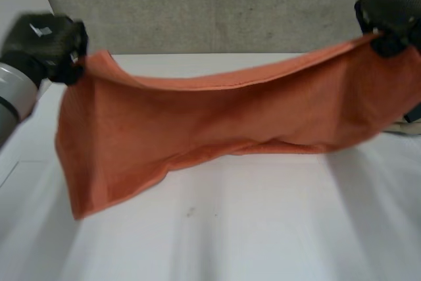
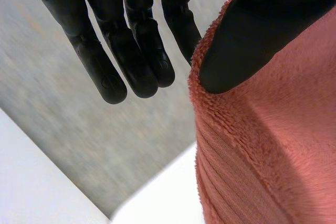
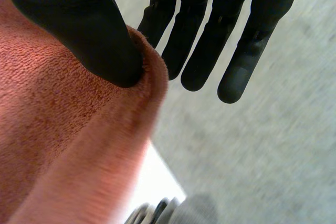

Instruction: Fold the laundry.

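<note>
The surface is a plain white table [image 1: 230,228], and behind it stands a rough grey wall [image 1: 217,11]. I count one cloth held by two black hands, and a stack of other folded cloths at the right edge.

The held cloth is an orange rectangular terry-cloth towel [image 1: 217,123]. It hangs in the air above the table, stretched between both hands, and its top edge sags a little in the middle. The bottom edge comes very near the table; from here it seems to touch it, but I cannot say for certain.

The left hand [image 1: 49,41] has one top corner. In the left wrist view its thumb [image 2: 252,35] presses on the towel's hem and pinches it against a finger that is hidden behind the cloth. The other fingers [image 2: 142,51] are straight and stay just beside the hem, apart from it.

The right hand [image 1: 391,8] has the other top corner in the same manner: its thumb [image 3: 89,30] lies on the folded hem, and the remaining fingers [image 3: 210,40] point straight past the edge, not touching the cloth.
</note>
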